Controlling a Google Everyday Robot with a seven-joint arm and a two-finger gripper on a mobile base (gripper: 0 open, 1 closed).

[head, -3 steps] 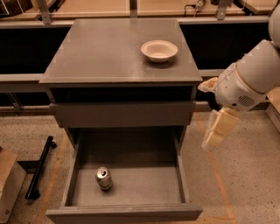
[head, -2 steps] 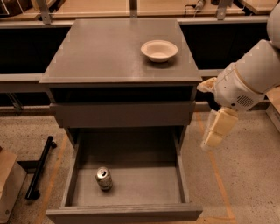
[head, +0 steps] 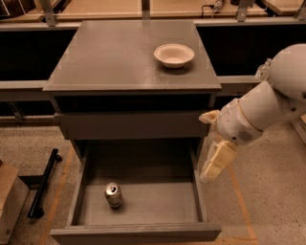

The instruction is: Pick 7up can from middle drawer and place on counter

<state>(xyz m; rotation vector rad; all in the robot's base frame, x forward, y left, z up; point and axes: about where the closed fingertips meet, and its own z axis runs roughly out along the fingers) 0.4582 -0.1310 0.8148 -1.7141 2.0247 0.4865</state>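
The 7up can (head: pixel 114 195) stands upright on the floor of the open middle drawer (head: pixel 143 203), near its front left, silver top up. The drawer is pulled out below the closed upper drawer front (head: pixel 129 125). The counter (head: pixel 110 55) is the grey top slab of the cabinet. My gripper (head: pixel 216 161) hangs from the white arm (head: pixel 263 107) just outside the drawer's right wall, above and to the right of the can, and holds nothing that I can see.
A white bowl (head: pixel 174 55) sits on the counter's right part. A black bar (head: pixel 43 184) lies on the floor left of the drawer, with a cardboard box (head: pixel 9 201) at the far left. Pale wooden tabletops (head: pixel 110 7) run along the back.
My gripper and arm have moved left and a little down, closer to the drawer's right wall. The can, drawer and bowl have not moved.
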